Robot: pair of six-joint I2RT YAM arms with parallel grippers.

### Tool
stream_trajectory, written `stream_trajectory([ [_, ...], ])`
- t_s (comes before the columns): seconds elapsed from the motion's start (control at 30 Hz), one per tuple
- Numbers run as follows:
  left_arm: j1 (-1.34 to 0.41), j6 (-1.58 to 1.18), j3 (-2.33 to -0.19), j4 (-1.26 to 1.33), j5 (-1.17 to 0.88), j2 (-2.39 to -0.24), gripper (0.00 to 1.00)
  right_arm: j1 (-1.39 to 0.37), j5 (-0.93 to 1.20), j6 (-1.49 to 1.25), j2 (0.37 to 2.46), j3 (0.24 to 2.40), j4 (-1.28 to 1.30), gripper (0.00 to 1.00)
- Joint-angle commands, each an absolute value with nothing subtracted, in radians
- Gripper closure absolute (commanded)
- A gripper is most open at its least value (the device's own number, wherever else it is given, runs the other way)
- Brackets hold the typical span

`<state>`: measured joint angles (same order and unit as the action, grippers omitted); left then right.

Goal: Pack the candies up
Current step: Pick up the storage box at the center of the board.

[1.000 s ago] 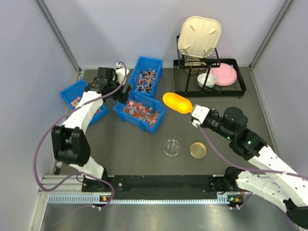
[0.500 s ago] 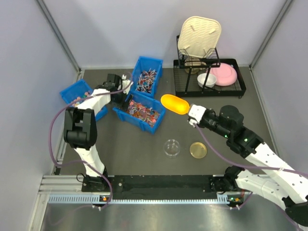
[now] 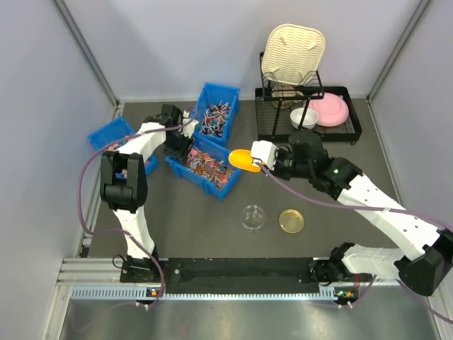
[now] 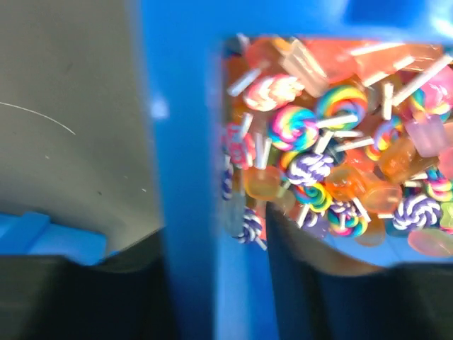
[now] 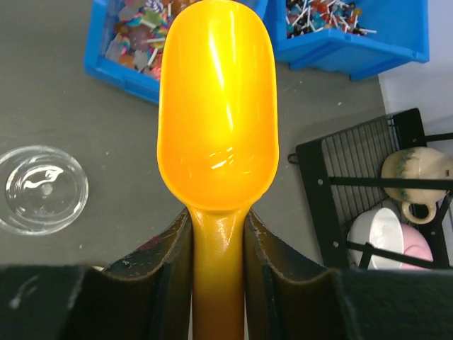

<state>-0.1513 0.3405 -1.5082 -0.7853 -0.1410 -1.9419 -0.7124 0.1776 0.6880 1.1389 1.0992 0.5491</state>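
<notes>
The candies (image 3: 207,163) fill the middle blue bin (image 3: 194,178); up close they are swirled and orange sweets (image 4: 318,156). My left gripper (image 3: 182,142) sits at that bin's far-left corner. In the left wrist view my left gripper (image 4: 212,283) is closing on the bin's wall (image 4: 187,177), one finger outside and one inside. My right gripper (image 3: 257,162) is shut on the handle of a yellow scoop (image 3: 241,159), held at the bin's right edge. The right wrist view shows the scoop (image 5: 216,106) empty in my right gripper (image 5: 218,241), with the candies (image 5: 138,32) ahead to the left.
A second blue bin (image 3: 216,117) of stick sweets stands behind, and a third bin (image 3: 113,142) lies left. A clear dish (image 3: 253,217) and a yellow-lidded jar (image 3: 291,221) sit near the front. A black rack (image 3: 350,131) at back right holds a pink plate (image 3: 331,110), a bowl and a beige tray.
My left gripper came down onto the middle bin's wall and is closing on it. The right arm swung the scoop left, up to the bin's right edge.
</notes>
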Motion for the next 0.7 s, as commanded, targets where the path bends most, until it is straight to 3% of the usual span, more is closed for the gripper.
stream_trajectory([
  [0.0, -0.146, 0.341, -1.581, -0.925, -0.126, -1.997, 0.65, -0.738, 0.16, 0.701, 1.232, 1.247, 0.647, 1.0],
  [0.07, -0.146, 0.325, -1.604, -0.943, -0.129, -2.005, 0.79, -0.75, 0.132, 0.7, 1.3, 1.304, 0.67, 1.0],
  [0.2, -0.146, 0.284, -1.623, -0.963, -0.173, -1.996, 0.92, -0.781, 0.083, 0.684, 1.417, 1.406, 0.75, 1.0],
  [0.23, -0.146, 0.256, -1.621, -0.962, -0.187, -1.991, 1.0, -0.787, 0.066, 0.68, 1.443, 1.449, 0.787, 1.0],
  [0.47, -0.144, 0.161, -1.539, -0.884, -0.36, -1.922, 1.0, -0.79, -0.043, 0.661, 1.614, 1.615, 0.914, 1.0],
  [0.67, -0.111, 0.184, -1.473, -0.862, -0.65, -1.907, 1.0, -0.784, 0.096, 0.617, 1.507, 1.68, 0.902, 1.0],
])
